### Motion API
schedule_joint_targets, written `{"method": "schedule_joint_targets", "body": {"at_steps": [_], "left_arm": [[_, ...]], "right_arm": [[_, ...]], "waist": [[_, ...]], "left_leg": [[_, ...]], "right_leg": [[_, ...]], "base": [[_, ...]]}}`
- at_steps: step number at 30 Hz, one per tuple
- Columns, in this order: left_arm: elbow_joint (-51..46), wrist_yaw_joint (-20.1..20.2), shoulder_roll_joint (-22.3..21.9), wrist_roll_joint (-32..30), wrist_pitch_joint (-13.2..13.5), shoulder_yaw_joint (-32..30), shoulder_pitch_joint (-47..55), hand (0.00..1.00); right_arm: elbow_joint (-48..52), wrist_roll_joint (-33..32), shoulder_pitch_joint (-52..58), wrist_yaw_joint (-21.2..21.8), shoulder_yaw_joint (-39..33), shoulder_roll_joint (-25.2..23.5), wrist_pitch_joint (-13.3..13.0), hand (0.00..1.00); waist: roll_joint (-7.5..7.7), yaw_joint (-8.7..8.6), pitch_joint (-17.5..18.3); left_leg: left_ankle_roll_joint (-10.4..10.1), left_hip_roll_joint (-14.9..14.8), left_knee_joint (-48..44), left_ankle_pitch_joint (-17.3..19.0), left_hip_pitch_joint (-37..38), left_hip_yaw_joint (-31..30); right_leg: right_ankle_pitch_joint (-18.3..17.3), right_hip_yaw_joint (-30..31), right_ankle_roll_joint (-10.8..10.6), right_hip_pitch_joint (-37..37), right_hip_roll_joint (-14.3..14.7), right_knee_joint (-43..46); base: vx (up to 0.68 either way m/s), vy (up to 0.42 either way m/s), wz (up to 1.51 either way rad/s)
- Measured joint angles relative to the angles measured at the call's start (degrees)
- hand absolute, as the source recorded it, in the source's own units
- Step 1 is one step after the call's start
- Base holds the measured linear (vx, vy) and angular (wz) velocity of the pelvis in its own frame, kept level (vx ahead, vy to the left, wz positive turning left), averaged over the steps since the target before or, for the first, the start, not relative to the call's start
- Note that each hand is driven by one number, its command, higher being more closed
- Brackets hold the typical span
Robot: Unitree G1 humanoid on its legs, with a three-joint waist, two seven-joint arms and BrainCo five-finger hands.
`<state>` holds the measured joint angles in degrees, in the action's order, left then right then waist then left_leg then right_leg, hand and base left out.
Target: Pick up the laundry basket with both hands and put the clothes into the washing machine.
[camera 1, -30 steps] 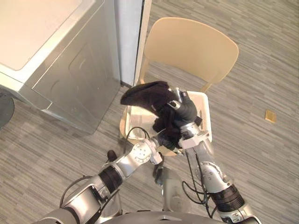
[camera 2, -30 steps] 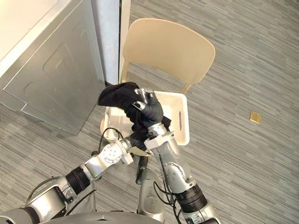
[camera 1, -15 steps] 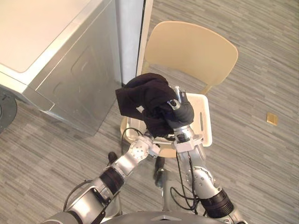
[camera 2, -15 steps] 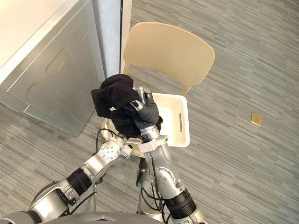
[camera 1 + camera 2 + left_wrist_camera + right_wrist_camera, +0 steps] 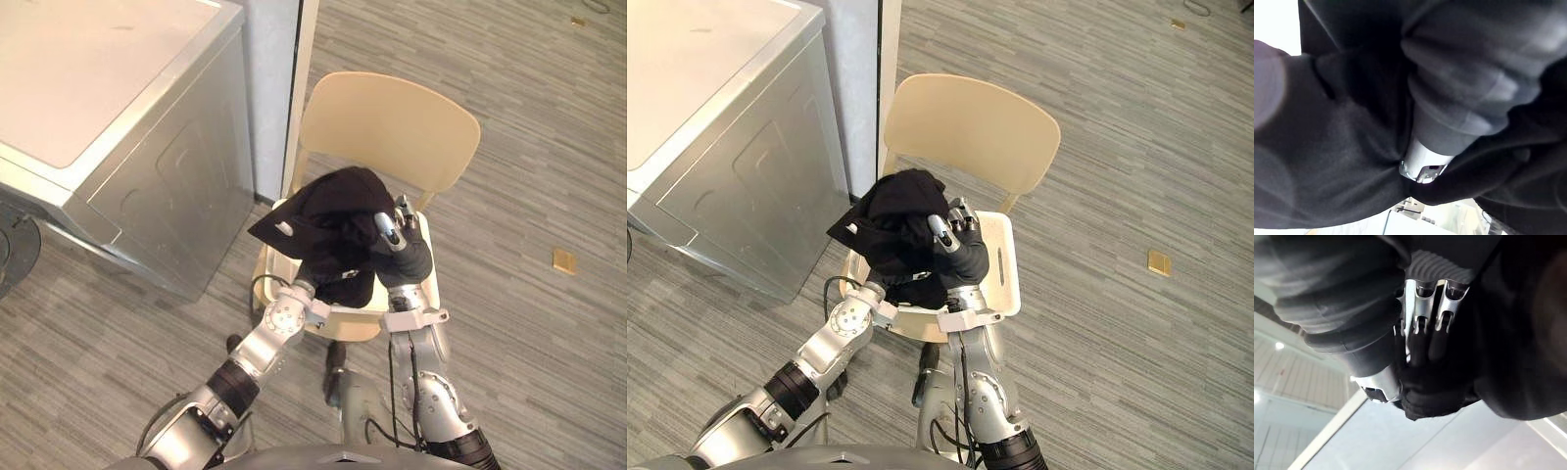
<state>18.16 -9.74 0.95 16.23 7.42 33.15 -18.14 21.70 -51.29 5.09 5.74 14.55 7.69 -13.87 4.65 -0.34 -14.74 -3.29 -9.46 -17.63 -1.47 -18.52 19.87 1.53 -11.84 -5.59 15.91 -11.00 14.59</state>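
A black garment (image 5: 328, 211) hangs bunched above the white laundry basket (image 5: 1004, 264), which sits on the seat of a beige chair (image 5: 392, 127). My right hand (image 5: 404, 253) is at the garment's right side. In the right wrist view its fingers (image 5: 1425, 328) are curled into the dark cloth. My left arm reaches up from the lower left and my left hand (image 5: 1440, 132) is buried under the garment, closed in its folds. The grey washing machine (image 5: 108, 98) stands to the left, its round front door open.
A white pillar (image 5: 279, 78) stands between the washing machine and the chair. A small tan tile (image 5: 562, 259) lies on the striped grey floor at the right. Open floor lies in front of the machine and to the right of the chair.
The garment has stayed about where it was, over the chair seat. My left hand has closed inside the cloth and my right hand's fingers have loosened. The camera has shifted too.
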Motion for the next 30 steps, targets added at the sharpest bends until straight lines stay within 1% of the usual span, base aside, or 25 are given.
{"method": "schedule_joint_targets", "body": {"at_steps": [1,3,5,7,8,10,11,12,13,14,15,16,17,18,20,22,24,25,26,27,28,29,30], "left_arm": [[-0.63,0.05,0.00,0.58,0.00,-1.28,0.39,1.00],[-2.54,0.10,0.00,1.63,0.00,-2.98,1.31,1.00],[-4.15,0.17,0.00,2.75,-0.01,-4.99,1.67,1.00],[-5.24,0.22,-0.01,3.85,-0.03,-8.16,1.70,1.00],[-5.72,0.21,0.04,3.98,-0.03,-9.20,1.76,1.00],[-7.73,0.18,0.24,5.04,-0.03,-13.90,1.94,1.00],[-8.51,0.20,0.34,5.04,-0.04,-15.07,2.08,1.00],[-10.47,0.19,0.59,5.10,-0.03,-17.34,2.18,1.00],[-11.53,0.18,0.81,5.11,0.00,-18.34,2.18,1.00],[-13.54,0.19,1.13,5.64,0.06,-20.19,2.38,1.00],[-16.17,0.23,1.31,6.24,0.06,-22.37,3.26,1.00],[-18.12,0.28,1.28,6.43,0.10,-23.64,4.29,1.00],[-22.57,0.69,1.23,7.99,0.23,-26.18,7.61,1.00],[-24.18,1.17,1.19,8.84,0.27,-27.04,9.03,1.00],[-30.29,2.50,0.64,11.01,0.75,-29.37,14.81,1.00],[-31.81,3.08,0.51,11.34,0.82,-29.99,16.15,1.00],[-32.45,3.49,0.16,11.74,0.82,-30.27,16.54,1.00],[-33.40,3.66,-0.15,11.75,0.81,-30.43,17.25,1.00],[-33.97,3.70,-0.29,11.75,0.82,-30.58,17.78,1.00],[-34.62,3.70,-0.10,11.74,0.84,-30.95,18.73,1.00],[-35.10,3.81,0.19,11.74,0.91,-30.84,18.99,1.00],[-35.71,3.97,-0.33,11.72,1.31,-30.34,19.91,1.00],[-35.73,4.05,-0.34,11.71,1.47,-29.97,20.25,1.00]], "right_arm": [[-0.14,0.14,0.56,-0.01,-0.94,0.02,0.55,0.00],[-0.14,1.74,1.12,-0.02,-3.19,0.11,0.71,0.00],[-0.14,2.29,1.13,-0.08,-6.87,0.23,1.33,0.00],[-0.45,3.98,0.63,-0.60,-12.70,1.49,1.67,0.00],[-0.64,4.48,0.15,-0.88,-14.14,2.17,1.67,0.00],[-3.95,4.52,-3.44,-1.51,-20.24,4.00,1.64,0.00],[-4.91,4.53,-4.34,-1.63,-21.72,4.38,1.63,0.00],[-6.36,4.51,-6.18,-2.84,-24.43,4.90,1.53,0.00],[-7.12,4.51,-7.09,-3.30,-25.47,5.21,1.38,0.00],[-8.02,4.51,-8.23,-4.07,-26.92,5.84,1.26,0.00],[-8.32,4.51,-8.88,-5.04,-27.25,6.69,1.18,0.00],[-8.40,4.62,-9.24,-5.24,-27.32,6.71,1.16,0.00],[-9.15,6.13,-10.00,-6.09,-27.31,6.43,1.13,0.00],[-9.37,6.84,-10.12,-6.38,-27.29,6.41,1.13,0.00],[-9.44,8.21,-10.31,-7.29,-27.06,6.21,1.03,0.00],[-9.87,8.95,-10.33,-7.35,-26.97,6.01,1.03,0.00],[-11.42,9.28,-10.72,-7.57,-26.96,5.23,1.02,0.00],[-12.24,10.76,-11.05,-7.81,-27.03,4.38,1.05,0.00],[-12.28,11.26,-11.04,-7.86,-27.08,3.88,1.08,0.00],[-12.32,11.98,-10.96,-8.36,-27.41,3.38,1.07,0.00],[-12.51,13.35,-11.21,-8.52,-28.92,3.34,1.03,0.00],[-13.01,14.25,-11.29,-9.01,-31.34,3.47,1.01,0.00],[-13.24,14.85,-11.17,-9.34,-32.47,3.41,1.01,0.00]], "waist": [[0.04,-0.02,0.66],[-0.25,-0.24,1.98],[-0.41,-0.37,2.24],[-0.77,-0.47,3.81],[-0.87,-0.50,4.21],[-1.06,-0.76,5.47],[-1.16,-0.74,5.90],[-1.52,-0.74,6.27],[-1.71,-0.76,6.40],[-2.29,-0.71,6.92],[-3.03,-0.64,7.54],[-3.40,-0.70,7.75],[-4.24,-0.54,8.26],[-4.65,-0.29,8.51],[-6.33,0.77,9.82],[-6.68,1.10,10.04],[-6.66,1.72,10.03],[-6.90,1.91,9.92],[-6.94,2.06,9.86],[-6.02,1.88,9.82],[-5.34,1.78,9.56],[-6.10,2.41,9.83],[-6.48,2.47,10.05]], "left_leg": [[-0.01,0.09,0.54,0.00,0.74,0.34],[-0.10,0.11,1.14,-0.05,1.13,0.45],[-0.25,0.31,2.04,-0.15,2.65,0.62],[-0.40,0.61,3.07,-0.25,3.87,0.65],[-0.39,0.68,3.19,-0.25,4.14,0.70],[-0.38,0.94,4.03,-0.21,5.97,1.19],[-0.36,0.97,4.11,-0.15,6.25,1.29],[-0.39,0.99,4.33,-0.08,7.00,1.36],[-0.40,0.99,4.38,-0.07,7.32,1.36],[-0.45,0.91,4.27,0.07,7.70,1.22],[-0.74,0.69,3.56,0.44,7.79,0.90],[-0.82,0.56,3.22,0.55,8.05,0.80],[-1.09,0.05,2.15,1.08,9.16,0.63],[-0.95,-0.29,1.57,1.41,9.56,0.51],[-1.10,-1.55,-0.64,2.66,9.44,-1.26],[-1.11,-1.84,-1.38,2.57,8.61,-3.40],[-1.17,-2.17,-1.39,1.86,7.53,-5.48],[-0.59,-3.04,-0.93,2.23,6.32,-5.35],[-0.08,-4.02,-0.85,2.55,6.32,-3.91],[4.61,-5.23,-0.91,5.44,6.81,1.08],[7.72,-7.27,-5.86,8.13,6.32,5.70],[9.57,-12.75,-16.51,11.12,5.65,11.85],[10.16,-14.96,-21.28,12.31,6.23,14.21]], "right_leg": [[0.00,0.07,0.00,-0.48,0.01,-0.30],[0.01,0.07,0.02,-1.05,0.24,-1.40],[0.02,0.12,0.01,-2.52,0.30,-2.30],[0.04,0.18,0.00,-4.00,0.44,-3.85],[0.11,0.24,-0.09,-4.26,0.45,-4.10],[0.74,0.47,-0.26,-6.06,0.51,-5.49],[0.92,0.52,-0.27,-6.32,0.54,-5.78],[1.03,0.55,-0.15,-7.13,0.68,-6.27],[1.08,0.57,-0.11,-7.49,0.73,-6.41],[1.24,0.52,0.02,-8.15,0.94,-6.81],[1.46,0.36,0.16,-8.95,1.27,-7.48],[1.77,0.30,0.27,-9.48,1.44,-7.85],[2.45,0.25,0.51,-11.42,2.01,-9.11],[2.59,0.19,0.46,-12.32,2.35,-9.77],[3.09,-0.96,0.64,-15.34,3.73,-12.15],[3.33,-3.05,0.90,-16.99,4.38,-13.10],[3.19,-5.26,1.21,-17.73,5.13,-13.11],[2.46,-6.90,2.08,-17.48,5.73,-11.80],[2.26,-7.72,2.18,-17.51,6.01,-11.38],[1.26,-8.50,2.46,-18.24,5.98,-11.95],[1.74,-10.34,3.54,-18.40,5.03,-12.32],[1.97,-13.02,3.71,-18.69,5.39,-11.25],[2.02,-14.19,3.64,-19.08,5.49,-10.75]], "base": [[0.00,-0.009,-0.08],[0.02,-0.019,-0.05],[0.02,-0.012,-0.02],[0.04,-0.013,-0.02],[0.05,-0.009,-0.07],[0.05,-0.006,-0.09],[0.06,-0.009,-0.07],[0.04,-0.006,-0.05],[0.04,-0.010,-0.02],[0.05,-0.015,0.01],[0.07,-0.017,0.02],[0.08,-0.016,-0.02],[0.06,-0.011,-0.05],[0.08,-0.035,-0.05],[0.07,-0.050,0.17],[0.04,-0.039,0.44],[-0.01,-0.060,0.60],[-0.05,-0.062,0.63],[-0.05,-0.078,0.76],[-0.04,-0.057,0.82],[-0.07,-0.016,0.94],[-0.06,0.031,0.71],[-0.02,0.067,0.81]]}}
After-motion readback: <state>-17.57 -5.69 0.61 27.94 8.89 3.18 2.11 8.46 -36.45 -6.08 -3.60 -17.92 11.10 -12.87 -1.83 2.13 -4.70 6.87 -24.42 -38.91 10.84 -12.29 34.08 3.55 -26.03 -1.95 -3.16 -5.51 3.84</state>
